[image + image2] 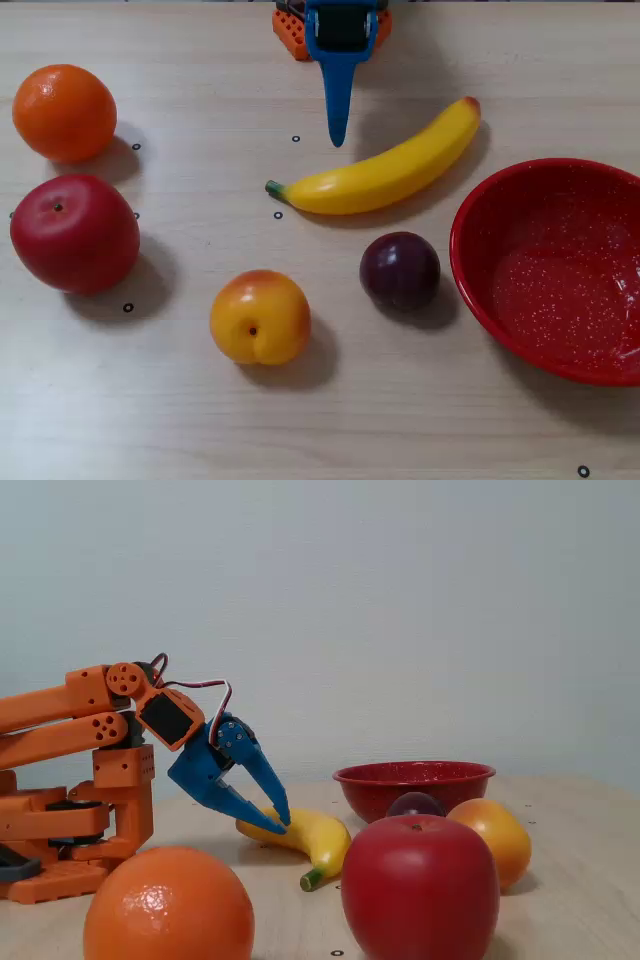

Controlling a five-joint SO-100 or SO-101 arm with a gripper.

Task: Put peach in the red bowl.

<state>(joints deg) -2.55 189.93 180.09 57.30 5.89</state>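
Fixed view from the table edge, nearest first: orange (pixel 168 905) with dimpled matte skin, then a glossy red apple (pixel 420 888), both big and round, parked off to one side, probably as distractors. Behind the apple, the peach (pixel 496 838) sits free on the pale wood-grain table (pixel 570 900), untouched; smooth, yellow-orange with a red blush, crease and stem dimple facing up in the fixed view from above (pixel 260 316). Looks hard and slick, so the grip likely needs to span its middle. Plum (pixel 400 270), dark purple, lies between the peach and the red bowl (pixel 470 262). Bowl is wide, glossy, white-speckled inside and empty, so an easy drop target. Curved yellow banana (pixel 380 175) lies just beyond. Farthest back, the blue gripper (pixel 284 823) points down over the bare table near the banana, fingers closed, holding nothing. Reach not started.
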